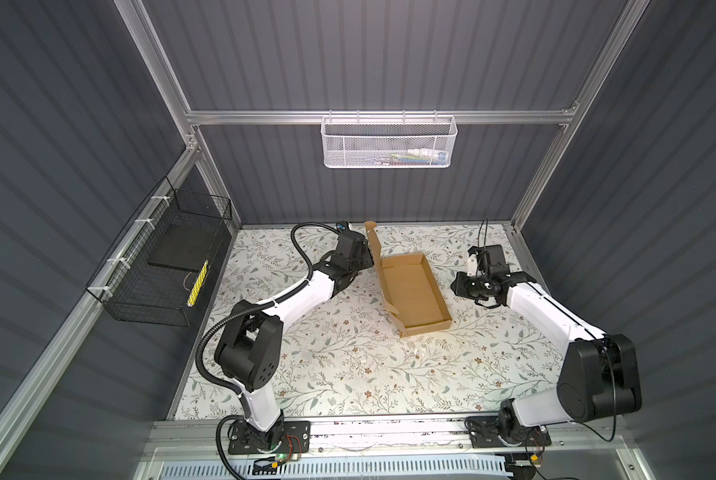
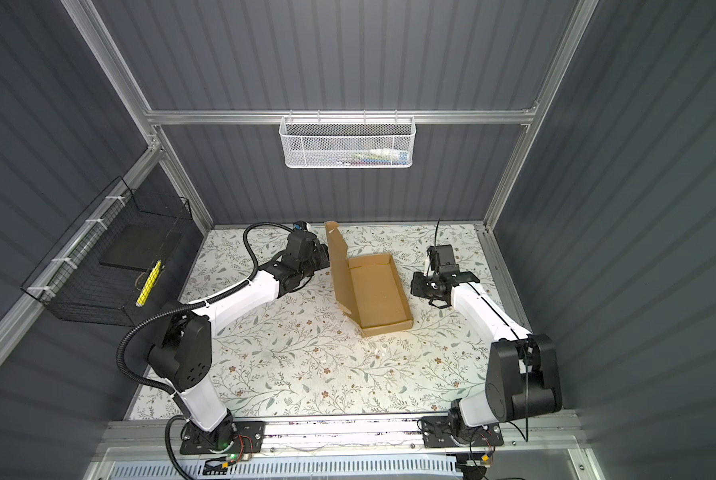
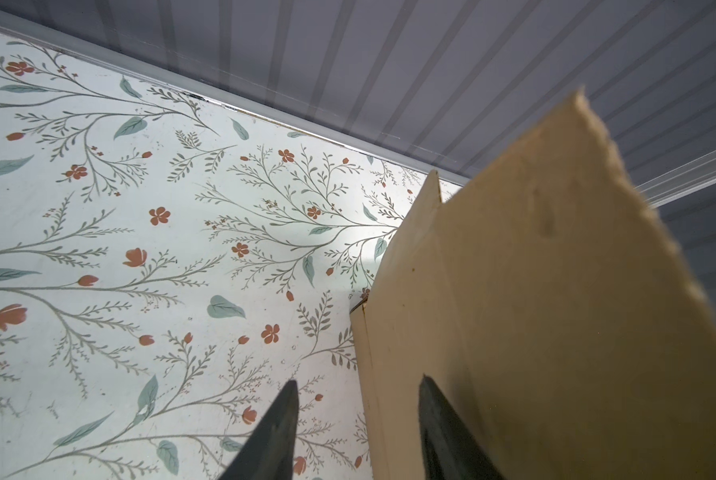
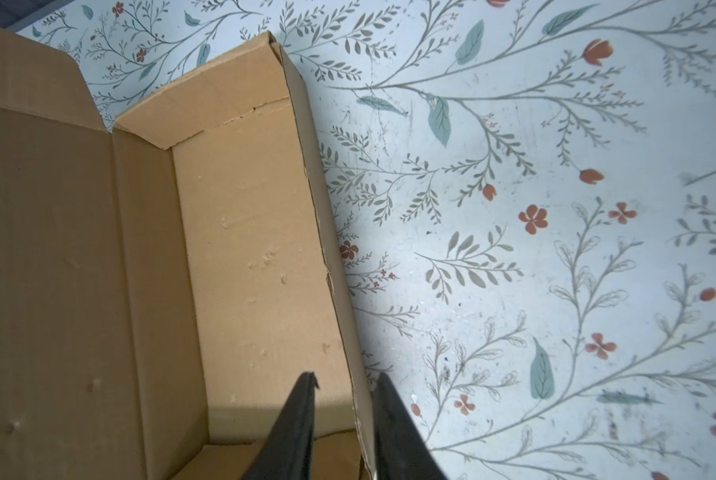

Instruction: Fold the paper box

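I have the paper box (image 1: 414, 291) sitting in the middle of the tabletop (image 1: 348, 365), a shallow open tray. Its long axis runs from the far side toward me, and the near end is slanted a little to the right. The lid (image 1: 373, 249) stands almost upright along the left long side, hinged there, with its open face turned toward the tray.

That hinge line is what my next move turns on, as I judge it. The lid has to swing rightward and down over the tray, so the push must come from its outer, left face. My left tool (image 3: 358, 380) is already on that side, just beside the lid near its far end, so the left arm is the nearer one for the job. Its jaws stand well apart with nothing between them. One fingertip (image 3: 435, 399) lies in front of the lid's outer face, but I cannot tell whether it touches.

My right tool (image 4: 345, 374) is at the opposite long side. From its wrist camera the right wall (image 1: 438, 289) lines up between the two fingertips. The jaws are partly apart, and I see a gap on the inner side, so I read no firm hold there
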Motion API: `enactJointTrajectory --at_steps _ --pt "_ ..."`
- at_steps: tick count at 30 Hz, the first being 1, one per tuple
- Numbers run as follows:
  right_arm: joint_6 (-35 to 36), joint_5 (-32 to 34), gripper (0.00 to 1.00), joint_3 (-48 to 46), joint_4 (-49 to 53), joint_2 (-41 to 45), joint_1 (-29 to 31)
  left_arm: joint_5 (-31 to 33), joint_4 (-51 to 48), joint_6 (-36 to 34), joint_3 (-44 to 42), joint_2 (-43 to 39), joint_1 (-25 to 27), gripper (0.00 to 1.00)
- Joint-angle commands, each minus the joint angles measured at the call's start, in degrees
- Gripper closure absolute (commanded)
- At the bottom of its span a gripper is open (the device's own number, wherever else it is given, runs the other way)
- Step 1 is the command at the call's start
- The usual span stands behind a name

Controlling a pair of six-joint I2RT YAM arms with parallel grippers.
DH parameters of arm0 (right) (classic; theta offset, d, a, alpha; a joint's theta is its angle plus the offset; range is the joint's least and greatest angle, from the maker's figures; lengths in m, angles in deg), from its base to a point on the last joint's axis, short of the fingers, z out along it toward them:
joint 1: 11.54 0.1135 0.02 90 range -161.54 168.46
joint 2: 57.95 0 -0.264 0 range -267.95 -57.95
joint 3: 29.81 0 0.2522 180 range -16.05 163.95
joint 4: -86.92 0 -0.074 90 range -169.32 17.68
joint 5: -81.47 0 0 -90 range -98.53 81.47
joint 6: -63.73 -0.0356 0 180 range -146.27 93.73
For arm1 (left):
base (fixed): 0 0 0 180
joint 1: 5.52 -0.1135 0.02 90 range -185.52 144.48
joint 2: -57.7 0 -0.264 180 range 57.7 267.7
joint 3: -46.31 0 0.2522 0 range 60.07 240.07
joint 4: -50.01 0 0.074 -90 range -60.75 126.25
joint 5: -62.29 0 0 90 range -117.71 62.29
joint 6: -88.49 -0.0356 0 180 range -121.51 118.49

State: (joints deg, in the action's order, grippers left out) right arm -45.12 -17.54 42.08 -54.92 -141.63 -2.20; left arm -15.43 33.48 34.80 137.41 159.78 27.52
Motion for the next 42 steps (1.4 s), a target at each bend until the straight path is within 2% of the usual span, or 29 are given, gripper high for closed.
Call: enactJointTrajectory --at_steps 1,6,12,15,23,42 --pt "0.19 -3.96 0.73 -1.61 -1.55 0.88 0.18 -1.13 -1.44 -1.60 2.98 1.66 -0.59 0.53" --pt "-1.01 -6.35 0.72 -3.23 -5.02 4.23 4.52 -2.15 -1.80 -1.70 6.86 4.25 -0.87 0.53" --pt "-5.35 -7.71 0.70 -4.40 -12.83 4.51 14.40 -3.71 -2.02 -1.77 10.42 7.36 -1.05 0.53" --pt "-7.82 -7.88 0.69 -4.95 -17.06 3.85 17.37 -4.18 -2.07 -1.77 11.72 8.68 -1.13 0.54" --pt "-7.41 -8.43 0.69 -4.82 -19.78 2.73 21.41 -5.71 -1.98 -1.42 16.00 12.97 -1.40 0.54" --pt "-10.79 -9.49 0.69 -5.70 -27.22 0.75 26.41 -10.56 -3.81 -0.46 26.37 21.64 -1.48 0.55"
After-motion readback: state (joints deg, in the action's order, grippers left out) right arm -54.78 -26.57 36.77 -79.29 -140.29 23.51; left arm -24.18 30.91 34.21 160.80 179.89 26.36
